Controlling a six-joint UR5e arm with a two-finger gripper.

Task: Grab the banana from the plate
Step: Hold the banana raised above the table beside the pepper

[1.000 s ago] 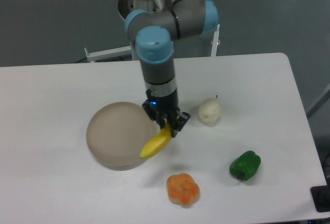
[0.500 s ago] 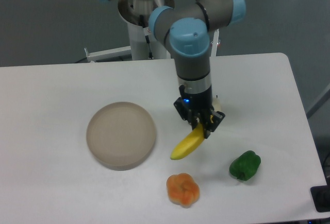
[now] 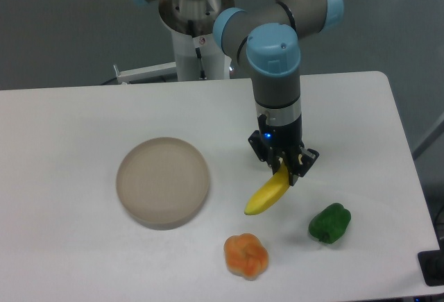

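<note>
The yellow banana (image 3: pixel 267 194) hangs tilted in the air over the table, right of the plate, its lower tip pointing down-left. My gripper (image 3: pixel 284 169) is shut on the banana's upper end. The beige-tan plate (image 3: pixel 162 181) lies bare at the left of the middle, well apart from the banana and gripper.
An orange fruit (image 3: pixel 245 255) lies near the front edge below the banana. A green pepper (image 3: pixel 329 223) sits to the right of the banana. The arm's base (image 3: pixel 194 10) stands behind the table's far edge. The table's right edge runs close to the pepper.
The gripper has carried the banana rightward, from over the plate's right rim to a spot well clear of the plate. It now hides the pale pear that showed earlier.
</note>
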